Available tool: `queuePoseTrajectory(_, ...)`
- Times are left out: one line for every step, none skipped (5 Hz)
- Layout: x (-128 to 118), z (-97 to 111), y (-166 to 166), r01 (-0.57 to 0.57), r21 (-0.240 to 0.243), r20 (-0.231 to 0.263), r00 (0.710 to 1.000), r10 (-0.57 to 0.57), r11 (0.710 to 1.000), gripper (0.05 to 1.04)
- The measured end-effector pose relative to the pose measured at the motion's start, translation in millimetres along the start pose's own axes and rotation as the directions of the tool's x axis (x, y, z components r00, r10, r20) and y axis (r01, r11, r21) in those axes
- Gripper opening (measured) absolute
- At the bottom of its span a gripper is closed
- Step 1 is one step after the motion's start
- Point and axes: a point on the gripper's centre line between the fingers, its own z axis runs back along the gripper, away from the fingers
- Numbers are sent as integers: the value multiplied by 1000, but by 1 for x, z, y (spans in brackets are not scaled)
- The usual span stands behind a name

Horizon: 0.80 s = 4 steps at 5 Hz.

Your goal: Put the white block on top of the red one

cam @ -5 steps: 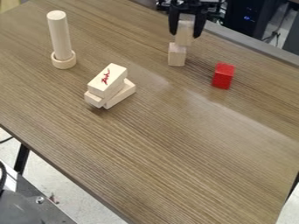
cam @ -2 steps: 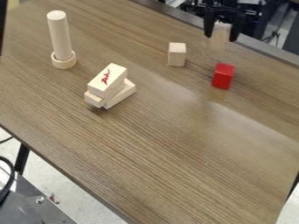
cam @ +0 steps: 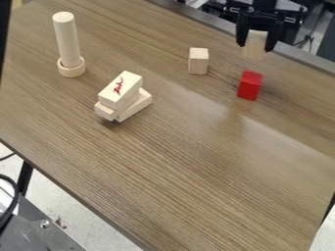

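Observation:
At the top right of the camera view the gripper [cam: 256, 48] hangs over the table, shut on a pale, whitish wooden block [cam: 255, 44]. Below it stands the red block [cam: 250, 85], upright on the table. A gap separates the bottom of the held block from the red block's top. The held block appears a little to the right of the red one.
Another pale block [cam: 198, 61] stands left of the red one. Stacked wooden blocks [cam: 122, 96] lie left of centre. A tall cylinder [cam: 66, 39] rises from a ring [cam: 71, 67] at the upper left. The table's far edge runs behind the gripper.
The gripper has moved right with its pale block, from above the other pale block to above the red one, ending slightly lower in the view than before. The table's blocks have stayed still.

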Motion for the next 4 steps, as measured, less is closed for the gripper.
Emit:
queuePoseTrajectory(-4,-4,0,4,8,-8,1000,-4,1000,551)
queuePoseTrajectory(-11,-12,2,0,19,-27,1000,1,1000,551)
queuePoseTrajectory(-17,-17,0,3,25,-39,999,-2,1000,551)
queuePoseTrajectory(-19,-17,-7,18,22,-33,999,-18,1000,551)
